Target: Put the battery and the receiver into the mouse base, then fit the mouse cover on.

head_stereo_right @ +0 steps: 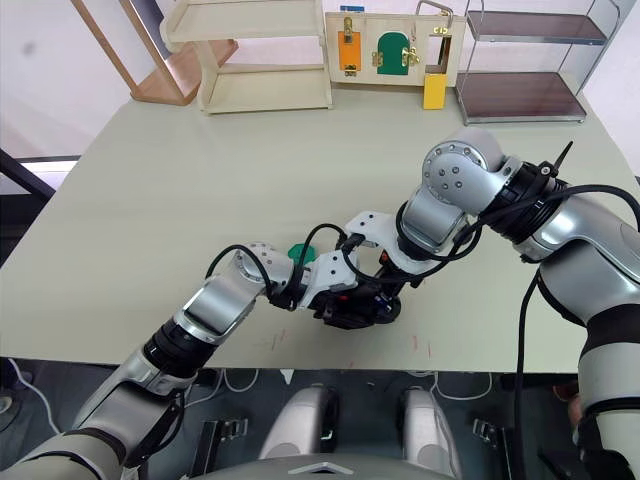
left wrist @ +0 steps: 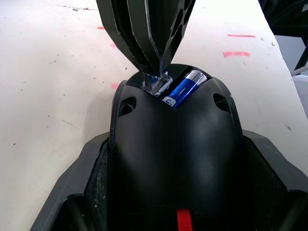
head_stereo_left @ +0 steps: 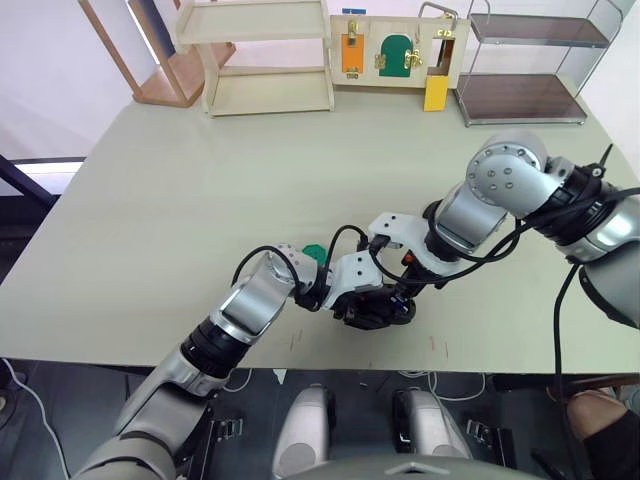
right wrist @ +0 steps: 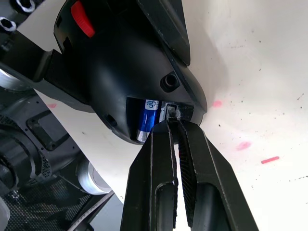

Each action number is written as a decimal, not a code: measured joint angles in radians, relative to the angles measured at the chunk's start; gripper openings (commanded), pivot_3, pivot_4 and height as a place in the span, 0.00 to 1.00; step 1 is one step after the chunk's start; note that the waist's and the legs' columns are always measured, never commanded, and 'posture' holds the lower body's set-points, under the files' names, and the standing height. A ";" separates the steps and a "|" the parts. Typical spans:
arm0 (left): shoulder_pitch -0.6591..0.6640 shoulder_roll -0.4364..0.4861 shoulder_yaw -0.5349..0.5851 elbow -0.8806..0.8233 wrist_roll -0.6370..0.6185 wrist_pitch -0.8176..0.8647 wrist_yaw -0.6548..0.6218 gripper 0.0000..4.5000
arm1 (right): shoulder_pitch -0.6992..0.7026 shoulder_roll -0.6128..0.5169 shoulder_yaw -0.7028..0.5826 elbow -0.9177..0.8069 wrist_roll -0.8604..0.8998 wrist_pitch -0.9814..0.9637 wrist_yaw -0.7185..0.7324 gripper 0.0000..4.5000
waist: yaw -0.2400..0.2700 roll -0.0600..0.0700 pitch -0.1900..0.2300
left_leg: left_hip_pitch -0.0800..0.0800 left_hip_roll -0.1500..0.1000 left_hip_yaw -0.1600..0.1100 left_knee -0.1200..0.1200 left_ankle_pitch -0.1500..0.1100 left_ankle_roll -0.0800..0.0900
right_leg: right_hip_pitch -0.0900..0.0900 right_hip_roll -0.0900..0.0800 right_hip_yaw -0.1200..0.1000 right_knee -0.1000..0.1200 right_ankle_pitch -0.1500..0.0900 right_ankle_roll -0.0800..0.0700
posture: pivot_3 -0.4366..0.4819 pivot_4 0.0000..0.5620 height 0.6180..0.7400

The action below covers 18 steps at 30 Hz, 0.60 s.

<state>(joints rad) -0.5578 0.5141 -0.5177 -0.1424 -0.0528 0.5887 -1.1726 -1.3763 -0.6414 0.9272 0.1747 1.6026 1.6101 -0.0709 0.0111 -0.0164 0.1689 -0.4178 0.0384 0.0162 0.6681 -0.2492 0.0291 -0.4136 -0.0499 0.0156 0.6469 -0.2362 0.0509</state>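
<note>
Black shell, head views: one black oval mouse base [head_stereo_left: 375, 310] sits near the front edge of the pale green bench [head_stereo_left: 200, 200], between the two arms.
Left hand, head views: the left hand [head_stereo_right: 345, 300] meets the mouse base from the robot's left; its finger state cannot be told here.
Right hand, head views: the right hand [head_stereo_right: 385, 290] reaches down to the same shell from the right; finger state cannot be told here.
Far edge, head views: one pale wooden shelf unit [head_stereo_left: 265, 55], one wooden latch board [head_stereo_left: 395, 50] with an orange panel and a green panel, one yellow block [head_stereo_left: 436, 93], and one wire-framed rack with two dark shelves [head_stereo_left: 530, 65].
Left wrist view, shell: the mouse base [left wrist: 173, 159] lies between the two black fingers [left wrist: 82, 192] of the left hand, which are closed against its sides; one red part [left wrist: 183, 220] shows on it.
Left wrist view, battery: one blue cylindrical battery [left wrist: 185, 87] lies inside the open compartment.
Left wrist view, other hand: the right hand [left wrist: 156, 72] comes in with its two fingers pressed together, its tip on a small clear piece [left wrist: 159, 83] just beside the battery.
Right wrist view, hand: the two fingers [right wrist: 159, 178] are closed, pinching that small piece [right wrist: 171, 111] at the compartment's edge.
Right wrist view, battery: the battery [right wrist: 147, 120] lies in the compartment beside the tip.
Right wrist view, marks: four short pink marks [right wrist: 269, 159] on the bench.
</note>
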 measured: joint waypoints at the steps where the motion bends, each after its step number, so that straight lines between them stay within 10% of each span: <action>1: 0.000 0.000 0.000 -0.001 0.000 0.001 0.000 0.65 | 0.000 0.000 -0.001 0.000 0.000 0.000 -0.002 0.00 | 0.000 0.000 0.000 | 0.000 0.000 0.000 0.000 0.000 0.000 | 0.000 0.000 0.000 0.000 0.000 0.000 | 0.48 0.27 1.00; 18: -0.003 0.004 -0.001 -0.007 0.001 0.016 0.000 0.65 | 0.022 0.002 -0.025 -0.017 0.046 0.000 -0.074 0.00 | -0.003 0.000 0.000 | 0.000 0.000 0.000 0.000 0.000 0.000 | 0.000 0.000 0.000 0.000 0.000 0.000 | 0.48 0.27 1.00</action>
<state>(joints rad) -0.5608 0.5180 -0.5192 -0.1497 -0.0523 0.6043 -1.1727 -1.3542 -0.6392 0.9023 0.1582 1.6488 1.6101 -0.1448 0.0081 -0.0164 0.1687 -0.4175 0.0387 0.0163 0.6681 -0.2492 0.0291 -0.4136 -0.0497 0.0157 0.6470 -0.2362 0.0509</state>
